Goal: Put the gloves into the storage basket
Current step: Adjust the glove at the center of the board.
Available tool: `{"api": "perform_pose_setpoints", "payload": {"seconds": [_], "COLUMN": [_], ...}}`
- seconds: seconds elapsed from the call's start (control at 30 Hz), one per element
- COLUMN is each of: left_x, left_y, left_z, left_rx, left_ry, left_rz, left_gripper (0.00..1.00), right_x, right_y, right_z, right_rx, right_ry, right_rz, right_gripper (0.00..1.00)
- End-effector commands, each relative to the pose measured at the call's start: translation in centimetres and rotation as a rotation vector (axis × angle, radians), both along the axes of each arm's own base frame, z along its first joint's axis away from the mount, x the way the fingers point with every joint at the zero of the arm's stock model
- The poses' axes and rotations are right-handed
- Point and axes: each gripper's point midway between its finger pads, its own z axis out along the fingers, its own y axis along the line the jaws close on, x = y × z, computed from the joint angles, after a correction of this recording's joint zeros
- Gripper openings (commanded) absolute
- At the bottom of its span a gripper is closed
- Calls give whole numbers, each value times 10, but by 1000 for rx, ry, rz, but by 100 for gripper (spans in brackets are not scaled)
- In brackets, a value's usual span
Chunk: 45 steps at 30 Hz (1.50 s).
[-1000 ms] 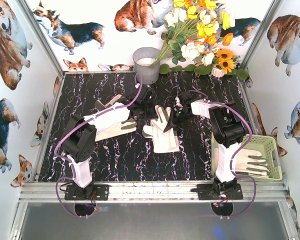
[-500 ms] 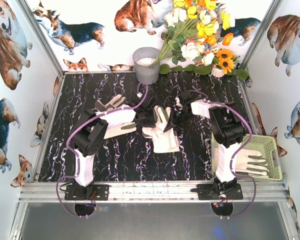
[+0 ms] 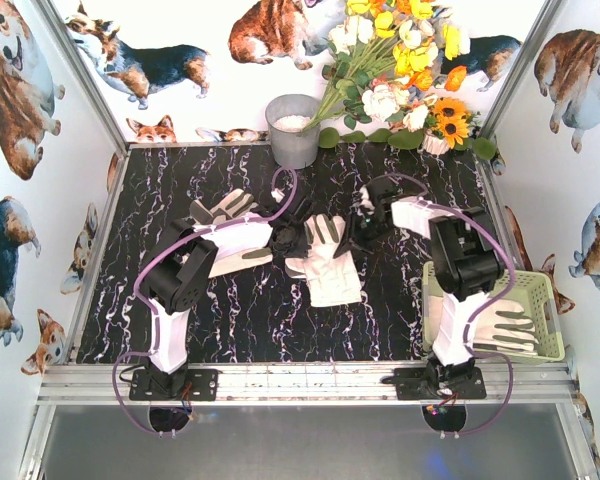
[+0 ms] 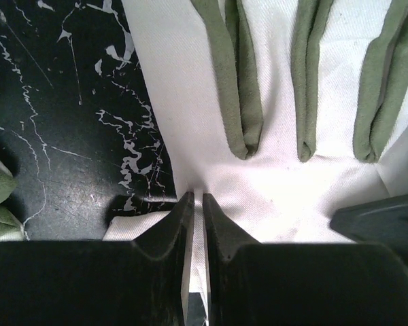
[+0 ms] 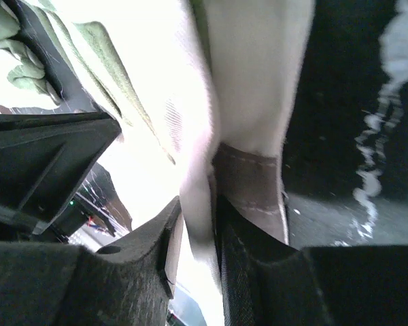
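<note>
So, L end effector (image 4: 198,197) is clenched, its tips pinching only the side edge of the middle glove (image 3: 328,265) near the thumb crotch. The cloth lies flat on the bench (image 3: 230,310). R end effector (image 5: 200,204) has cream cloth btwn its jaws in the wrist view, but I can't tell if it's grasping or gone slack. From above it sits just beside that glove's fingertip end, so it's prob the same glove. The stowed glove (image 3: 500,325) already lies in the storage basket (image 3: 552,292), at the near right corner by the R arm's base. The third glove (image 3: 238,262) lies on the bench, partly under the L forearm.

What could go wrong, imo:
- Both effectors on one glove: if both pull, the cloth stretches & rips out of the weaker pinch. That's likely L's, since it bites only a thin bit of edge.
- L lifting alone: the floppy glove would hang long & might slip free or drag over the bench.
- The basket is on the R side, well apart from L. L carrying the glove there means crossing the R arm, so there's a collision risk. A handover to R looks safer.
- L forearm is over the third glove: a low sweep could snag it & shove it off-spot.
- At the drop: a dangling cuff may catch the basket rim & end up half outside.
</note>
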Motion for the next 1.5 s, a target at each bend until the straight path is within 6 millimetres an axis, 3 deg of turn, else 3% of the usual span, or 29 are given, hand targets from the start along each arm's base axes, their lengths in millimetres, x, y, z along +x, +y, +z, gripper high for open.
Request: {"api": "perform_pose_setpoints", "payload": {"seconds": [0.0, 0.17, 0.3, 0.5, 0.73, 0.87, 0.97, 1.1, 1.27, 1.47], "left_x": [-18, -18, -18, -9, 5, 2, -8, -19, -23, -28], "left_y": [15, 8, 5, -6, -23, -23, -22, -30, -44, -36], "left_z": [-18, -14, -12, 9, 60, 79, 78, 74, 64, 21], "left_rx": [79, 73, 64, 17, -75, -103, -115, -166, -211, -170], "left_ry": [50, 38, 32, -15, -101, -113, -76, -29, 18, 79], "left_rz": [-5, -31, -36, -50, -64, -65, -69, -101, -143, -142], "left_gripper": [5, 5, 5, 12, 21, 26, 29, 33, 32, 25], "right_x": [5, -5, -12, -24, -24, -26, -29, -28, -14, 8], "right_y": [-17, -24, -29, -35, -39, -41, -43, -43, -44, -43], "right_z": [16, 15, 9, -5, 17, 35, 44, 45, 40, 35], "right_rx": [-25, -55, -82, -110, -121, -115, -103, -67, 0, 58], "right_ry": [-73, -63, -51, -13, -60, -100, -118, -130, -141, -170], "right_rz": [-23, -21, -18, -9, -2, -3, -14, -28, -66, -75], "right_gripper": [28, 29, 22, 22, 34, 45, 59, 67, 69, 69]}}
